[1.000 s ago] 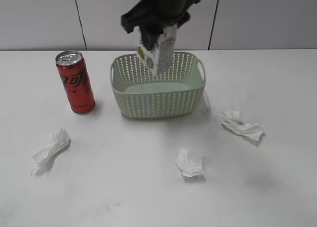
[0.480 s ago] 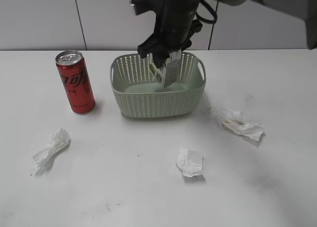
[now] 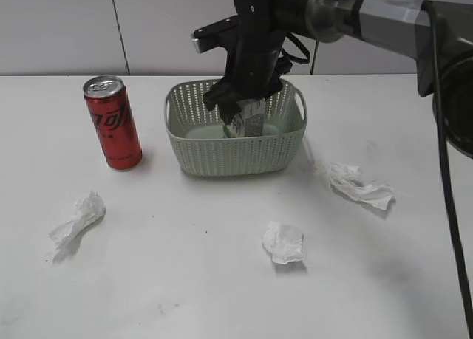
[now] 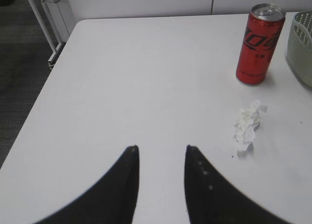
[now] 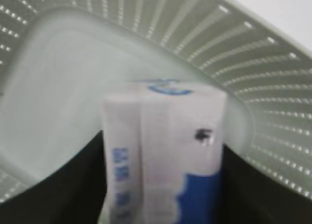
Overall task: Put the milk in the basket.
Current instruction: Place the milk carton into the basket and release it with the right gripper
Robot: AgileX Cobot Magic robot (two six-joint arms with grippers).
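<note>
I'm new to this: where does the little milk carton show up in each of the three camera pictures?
Exterior view: the milk stands upper centre, low inside the basket, being released by the right tool.
Left wrist view: not in it; only the red can, a crumpled tissue and the basket's edge at far right.
Right wrist view: it fills the lower centre, between the dark fingers.
Shared landmark: the pale green basket.

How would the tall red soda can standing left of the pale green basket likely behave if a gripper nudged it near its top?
The tall red soda can stands upright on a narrow base, so a high nudge would probably tip it. Once on its round side it would likely roll across the smooth white table. Its glossy metal wall may slip in a loose grip.
</note>
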